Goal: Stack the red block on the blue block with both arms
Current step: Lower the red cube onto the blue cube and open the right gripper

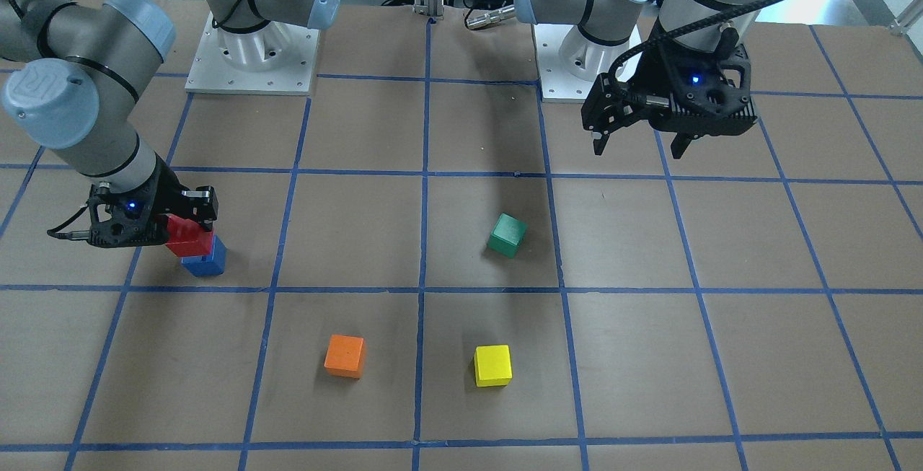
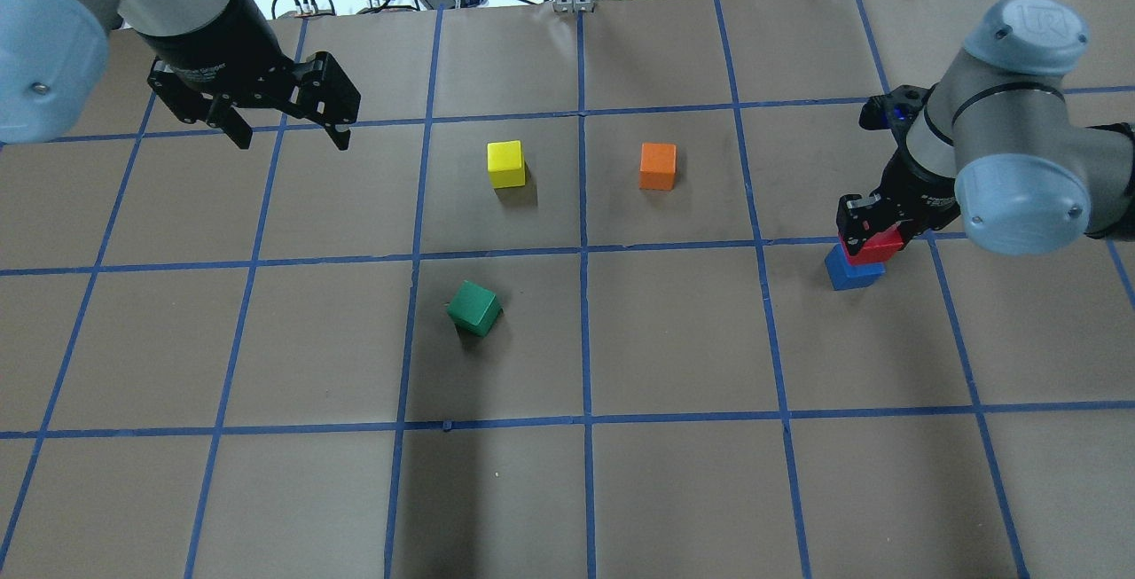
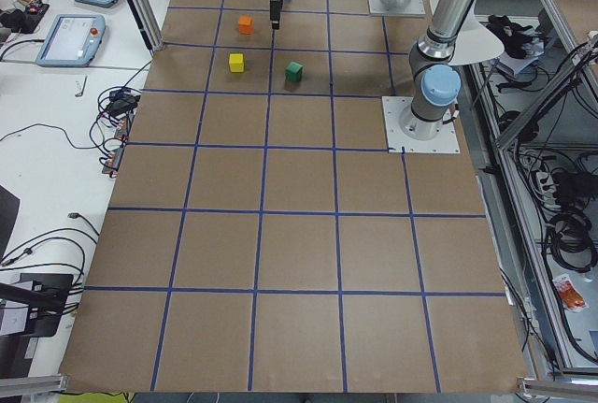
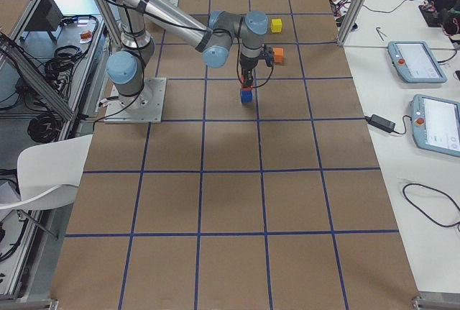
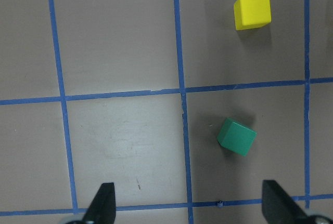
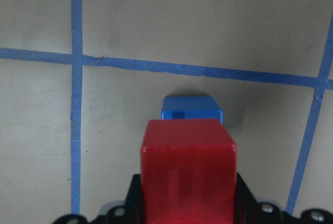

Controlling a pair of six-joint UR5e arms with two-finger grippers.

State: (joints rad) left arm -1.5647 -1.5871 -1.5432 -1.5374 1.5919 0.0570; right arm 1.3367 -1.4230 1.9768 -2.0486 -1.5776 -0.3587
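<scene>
Right claw (image 2: 873, 240) pinches red block (image 6: 188, 167) above blue block (image 6: 191, 108) (wrist view), left claw (image 2: 291, 143) spread

A broad brown table (image 3: 299, 235) is filling the middle of the room, with blue tape lines (image 3: 263, 179) crossing it into squares under flat, even light. On the right, a white bench (image 4: 402, 152) is carrying two tablet-like pendants (image 4: 415, 62) and a trailing black cable (image 4: 381, 122). On the left, a white chair (image 4: 43, 173) is sitting near the table's edge. At the far right, an aluminium post (image 4: 355, 8) is rising.
</scene>
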